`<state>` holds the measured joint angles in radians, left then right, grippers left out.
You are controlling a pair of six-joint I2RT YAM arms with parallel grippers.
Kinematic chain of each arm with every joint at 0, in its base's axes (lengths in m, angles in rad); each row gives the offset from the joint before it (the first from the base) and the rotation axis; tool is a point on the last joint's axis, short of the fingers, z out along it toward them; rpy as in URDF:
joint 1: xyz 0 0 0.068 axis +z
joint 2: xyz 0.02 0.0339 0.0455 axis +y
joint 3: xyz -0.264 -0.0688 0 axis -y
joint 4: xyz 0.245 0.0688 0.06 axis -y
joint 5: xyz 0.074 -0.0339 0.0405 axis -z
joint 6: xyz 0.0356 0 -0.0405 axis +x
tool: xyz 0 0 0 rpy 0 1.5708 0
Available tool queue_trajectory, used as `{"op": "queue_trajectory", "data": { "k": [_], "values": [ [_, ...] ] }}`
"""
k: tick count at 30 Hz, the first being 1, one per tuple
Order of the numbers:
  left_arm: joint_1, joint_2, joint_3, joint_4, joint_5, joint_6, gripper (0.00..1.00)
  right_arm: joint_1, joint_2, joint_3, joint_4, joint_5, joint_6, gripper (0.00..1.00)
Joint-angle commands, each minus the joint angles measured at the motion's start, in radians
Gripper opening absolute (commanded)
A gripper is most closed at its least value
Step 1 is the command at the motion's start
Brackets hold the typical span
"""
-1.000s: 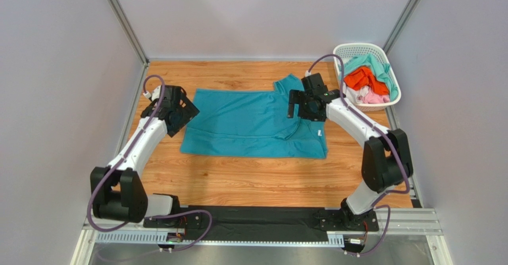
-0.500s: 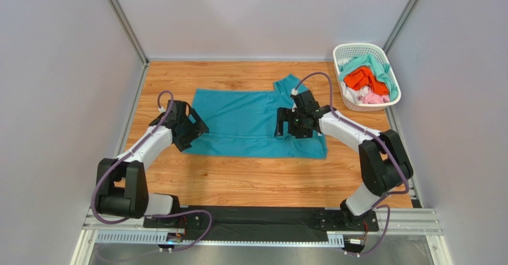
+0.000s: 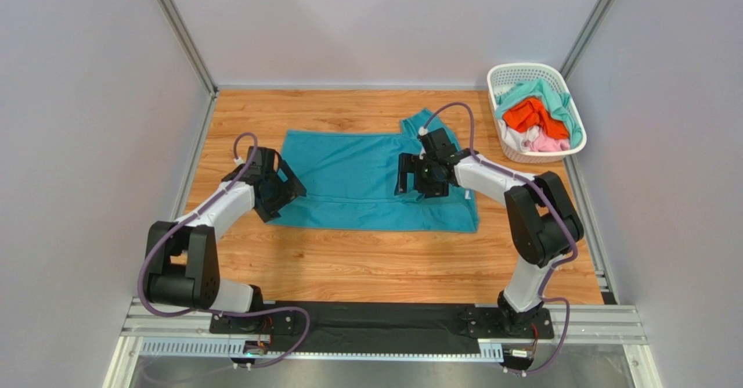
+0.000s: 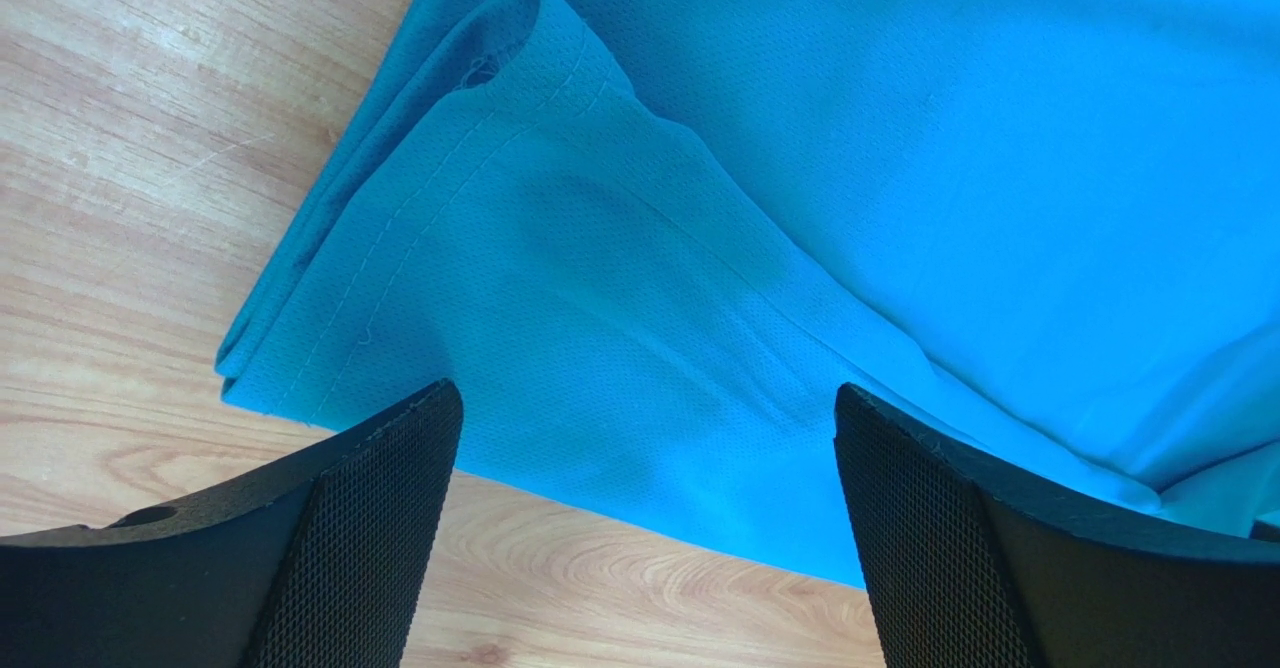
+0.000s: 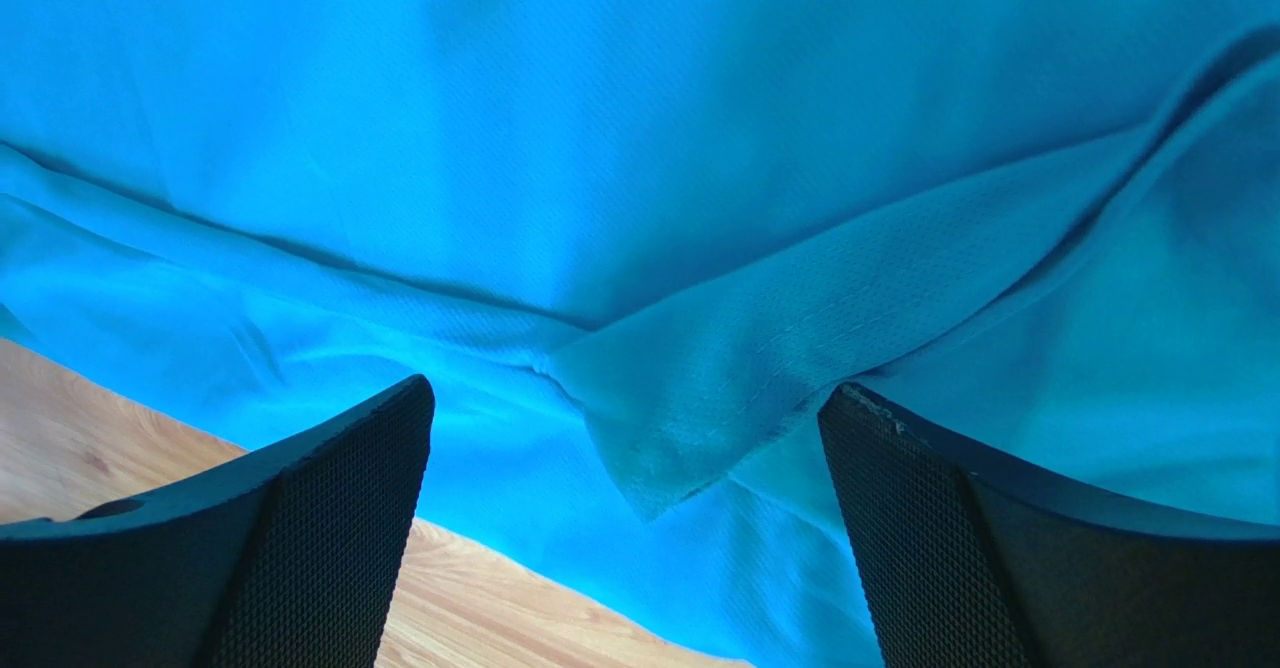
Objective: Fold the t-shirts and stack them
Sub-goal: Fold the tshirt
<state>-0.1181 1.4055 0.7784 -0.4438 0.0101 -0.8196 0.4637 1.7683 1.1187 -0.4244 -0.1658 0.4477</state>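
Note:
A teal-blue t-shirt (image 3: 357, 174) lies partly folded on the wooden table (image 3: 349, 266). Its near edge is doubled over into a long fold. My left gripper (image 3: 281, 198) is open and empty, just above the shirt's near left corner (image 4: 376, 323). My right gripper (image 3: 410, 177) is open and empty, low over the shirt's right part. A folded flap tip (image 5: 661, 443) lies between its fingers (image 5: 932, 548). The shirt's near hem and bare wood show below both grippers. Orange (image 3: 528, 113), mint-green (image 3: 549, 92) and pale pink (image 3: 545, 144) shirts lie in the basket.
A white lattice basket (image 3: 514, 74) stands at the far right corner. Grey walls with metal posts close the table on three sides. A black rail carrying the arm bases (image 3: 375, 318) runs along the near edge.
Both arms have moved toward the near edge of the shirt and lowered over it. The left one is now at the near left corner, the right one further left over the shirt.

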Motion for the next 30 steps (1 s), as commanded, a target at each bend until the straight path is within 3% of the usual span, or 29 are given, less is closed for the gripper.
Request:
{"op": "queue_trajectory", "data": {
  "k": [1,8,14,19,24,30],
  "values": [
    [-0.005,0.003,0.002,0.016,-0.036,0.019,1.0,0.009,0.046,0.067,0.081,-0.031,0.017,1.0],
    [-0.005,-0.023,0.022,-0.029,-0.045,0.017,1.0,0.029,0.132,0.234,0.085,-0.005,0.023,1.0],
    [-0.005,-0.079,0.027,-0.055,-0.042,0.017,1.0,0.055,0.142,0.329,-0.011,0.063,-0.009,1.0],
    [-0.034,-0.103,0.068,-0.134,-0.084,0.02,1.0,0.053,0.024,0.256,-0.086,0.196,-0.007,1.0],
    [-0.087,-0.083,0.119,-0.142,-0.101,0.027,1.0,0.055,-0.185,0.063,-0.134,0.291,0.006,1.0],
    [-0.092,0.044,0.171,-0.108,-0.082,0.063,1.0,0.053,-0.225,-0.062,-0.205,0.416,-0.004,1.0]
  ]
}}
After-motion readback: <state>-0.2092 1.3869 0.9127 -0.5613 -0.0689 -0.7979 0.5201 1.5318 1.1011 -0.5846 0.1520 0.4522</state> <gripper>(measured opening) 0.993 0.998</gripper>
